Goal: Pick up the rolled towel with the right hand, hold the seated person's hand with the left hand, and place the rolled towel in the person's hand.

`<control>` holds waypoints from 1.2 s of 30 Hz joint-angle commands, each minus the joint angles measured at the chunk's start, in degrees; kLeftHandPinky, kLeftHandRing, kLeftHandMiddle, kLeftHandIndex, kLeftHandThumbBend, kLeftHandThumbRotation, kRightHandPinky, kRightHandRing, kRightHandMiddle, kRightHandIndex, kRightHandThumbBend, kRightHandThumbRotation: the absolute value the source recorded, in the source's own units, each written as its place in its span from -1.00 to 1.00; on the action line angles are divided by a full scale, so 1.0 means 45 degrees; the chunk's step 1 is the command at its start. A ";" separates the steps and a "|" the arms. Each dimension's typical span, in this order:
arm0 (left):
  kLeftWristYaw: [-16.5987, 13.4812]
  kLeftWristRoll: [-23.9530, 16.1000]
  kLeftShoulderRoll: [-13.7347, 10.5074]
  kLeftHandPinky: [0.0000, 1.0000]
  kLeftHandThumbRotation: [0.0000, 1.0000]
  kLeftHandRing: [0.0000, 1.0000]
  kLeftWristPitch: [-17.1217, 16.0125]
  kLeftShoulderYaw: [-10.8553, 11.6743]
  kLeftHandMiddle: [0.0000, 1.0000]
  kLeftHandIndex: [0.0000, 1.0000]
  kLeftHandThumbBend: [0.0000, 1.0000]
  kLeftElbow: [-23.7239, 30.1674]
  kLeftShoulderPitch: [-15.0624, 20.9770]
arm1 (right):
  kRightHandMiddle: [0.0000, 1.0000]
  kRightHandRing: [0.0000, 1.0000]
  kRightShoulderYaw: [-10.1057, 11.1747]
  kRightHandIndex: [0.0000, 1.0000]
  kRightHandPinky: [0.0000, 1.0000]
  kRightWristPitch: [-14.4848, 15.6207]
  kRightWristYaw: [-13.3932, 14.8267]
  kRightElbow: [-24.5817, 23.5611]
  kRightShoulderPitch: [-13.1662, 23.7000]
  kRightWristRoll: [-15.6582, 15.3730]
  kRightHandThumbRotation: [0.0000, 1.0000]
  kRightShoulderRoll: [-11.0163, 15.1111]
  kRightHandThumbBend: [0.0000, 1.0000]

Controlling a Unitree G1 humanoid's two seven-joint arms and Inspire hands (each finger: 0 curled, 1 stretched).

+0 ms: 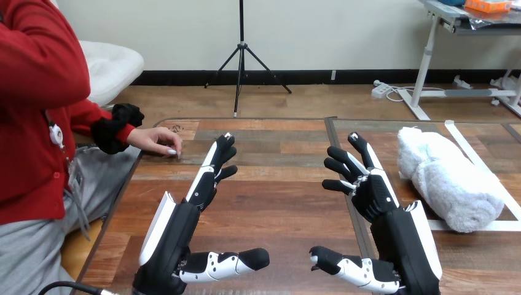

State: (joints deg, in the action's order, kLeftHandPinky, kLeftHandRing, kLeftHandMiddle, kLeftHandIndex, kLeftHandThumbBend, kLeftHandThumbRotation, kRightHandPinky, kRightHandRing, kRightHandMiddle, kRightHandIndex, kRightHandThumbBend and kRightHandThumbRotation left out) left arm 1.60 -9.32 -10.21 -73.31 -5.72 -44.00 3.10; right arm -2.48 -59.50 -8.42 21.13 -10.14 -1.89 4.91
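Note:
A white rolled towel (447, 178) lies on the wooden table (276, 196) at the right, slanting from far left to near right. My right hand (368, 190) hovers just to its left, fingers straight and spread, thumb out, holding nothing. My left hand (203, 184) is raised over the table's left half, fingers straight and pointing away, empty. The person's hand (156, 141) rests palm down on the table's far left edge, a short gap to the left of my left fingertips and apart from them.
White tape lines (479, 166) mark the table around the towel. A seam (341, 172) runs down the table between my two hands. The seated person fills the left side, close to the table's left edge.

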 commanded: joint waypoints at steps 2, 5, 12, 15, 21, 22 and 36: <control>-0.0005 0.0223 0.0075 0.73 0.23 0.89 -0.0154 0.0182 0.96 0.97 1.00 0.0445 0.0474 | 0.81 0.75 -0.0008 0.95 0.54 -0.0145 0.0045 -0.0442 0.0671 0.0116 -0.03 0.0011 1.00; -0.0080 0.0084 0.0075 0.72 0.27 0.88 -0.0214 0.0265 0.96 0.97 1.00 0.0379 0.0525 | 0.81 0.75 0.0019 0.95 0.54 -0.0163 0.0067 -0.0407 0.0702 0.0039 -0.03 0.0018 1.00; -0.0153 -0.0014 0.0102 0.68 0.35 0.86 -0.0228 0.0340 0.94 0.95 1.00 0.0351 0.0572 | 0.81 0.75 0.0005 0.94 0.54 -0.0074 0.0049 -0.0428 0.0718 0.0076 -0.03 0.0008 1.00; -0.0108 0.0079 0.0105 0.68 0.36 0.86 -0.0236 0.0293 0.94 0.95 1.00 0.0350 0.0573 | 0.82 0.75 -0.0013 0.94 0.54 -0.0048 0.0029 -0.0483 0.0698 0.0102 -0.03 0.0013 1.00; 0.0001 0.0281 0.0105 0.68 0.36 0.87 -0.0197 0.0204 0.95 0.95 1.00 0.0270 0.0649 | 0.82 0.75 0.0031 0.94 0.54 -0.0104 0.0057 -0.0419 0.0800 0.0002 -0.03 0.0039 1.00; -0.0007 0.0253 0.0102 0.68 0.36 0.87 -0.0205 0.0214 0.95 0.96 1.00 0.0269 0.0652 | 0.82 0.75 0.0042 0.94 0.54 -0.0114 0.0070 -0.0418 0.0803 -0.0026 -0.03 0.0039 1.00; -0.0067 0.0093 0.0115 0.71 0.37 0.88 -0.0231 0.0266 0.96 0.96 1.00 0.0205 0.0771 | 0.81 0.76 0.0076 0.94 0.53 0.0048 0.0061 -0.0494 0.0872 0.0029 -0.06 0.0060 1.00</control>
State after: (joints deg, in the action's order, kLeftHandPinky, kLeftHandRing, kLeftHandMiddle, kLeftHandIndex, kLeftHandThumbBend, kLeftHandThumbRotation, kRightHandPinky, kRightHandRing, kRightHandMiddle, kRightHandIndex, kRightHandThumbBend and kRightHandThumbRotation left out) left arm 1.56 -9.36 -10.19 -73.31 -5.47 -44.01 3.17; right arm -2.30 -59.41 -8.42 21.13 -10.06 -2.24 4.90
